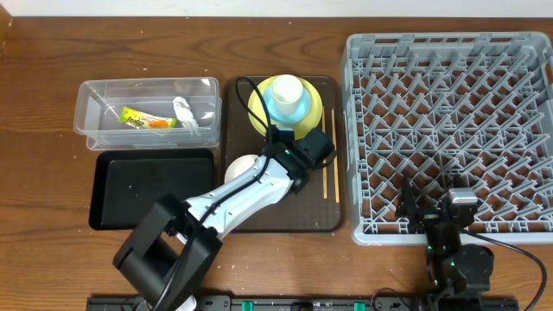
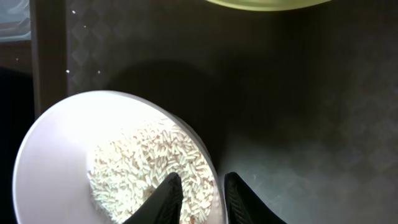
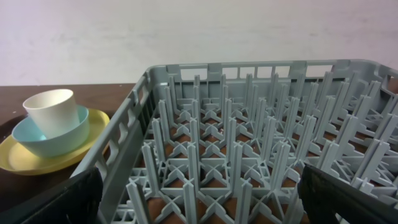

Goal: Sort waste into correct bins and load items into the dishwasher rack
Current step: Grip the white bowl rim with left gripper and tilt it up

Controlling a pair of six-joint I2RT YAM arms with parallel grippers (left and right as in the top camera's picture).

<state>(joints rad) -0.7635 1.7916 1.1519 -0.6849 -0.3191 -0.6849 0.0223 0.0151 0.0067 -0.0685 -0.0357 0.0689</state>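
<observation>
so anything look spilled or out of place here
Nothing spilled or damaged that I can see. The rice sits inside the white bowl on the brown tray, with the left gripper partly open around its rim. A few pale specks on the tray may be stray grains.

Soft, even light from above fills the overhead view: the brown tabletop (image 1: 43,52) is sharp edge to edge, shadows are faint, and the clear tub (image 1: 99,99) carries small white glints. The left wrist view is dim; the brown tray (image 2: 298,112) sinks into shadow, the white bowl (image 2: 56,143) glares, and the yellow plate (image 2: 267,3) blurs. In the right wrist view the wall (image 3: 186,31) is washed pale, the rack (image 3: 249,155) slightly soft, and the right tool (image 3: 199,206) shows only as dark, blurred fingers (image 3: 351,202).
</observation>
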